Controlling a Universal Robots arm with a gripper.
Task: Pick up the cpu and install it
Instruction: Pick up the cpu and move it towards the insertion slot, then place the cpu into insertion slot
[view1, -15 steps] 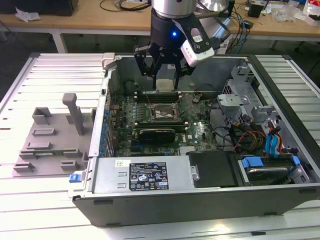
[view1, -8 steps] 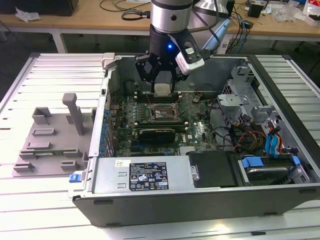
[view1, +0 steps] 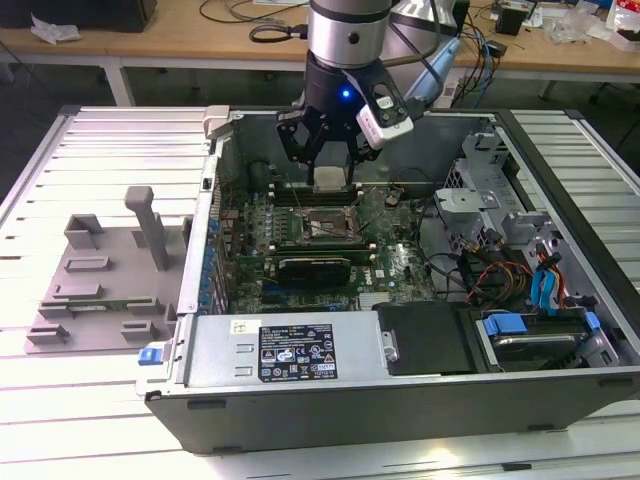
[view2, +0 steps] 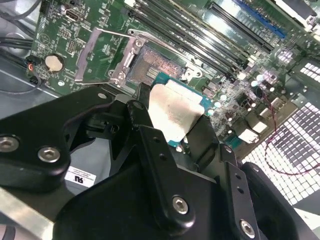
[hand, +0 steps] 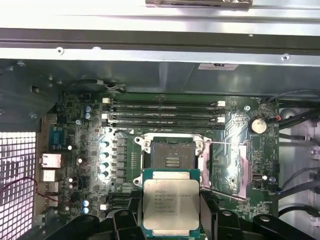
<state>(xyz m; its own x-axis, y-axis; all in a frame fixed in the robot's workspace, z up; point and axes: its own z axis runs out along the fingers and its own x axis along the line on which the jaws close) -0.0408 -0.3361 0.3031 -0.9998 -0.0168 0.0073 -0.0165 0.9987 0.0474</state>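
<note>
In the second wrist view the fingers (view2: 139, 117) clamped on the cpu (view2: 175, 112) cover its near edges. In the first wrist view the cpu hides the side of the socket (hand: 170, 152) nearest the fingers.

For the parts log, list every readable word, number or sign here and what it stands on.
None reads reliably.
cpu: faint print lines on its metal top, too small to read.
Black label on the power supply: print and symbols, too small.
White sticker beside it: blurred.
White label in the second wrist view: a mark and fine print, illegible.
Pale sticker on the case wall in the first wrist view: unreadable.
</note>
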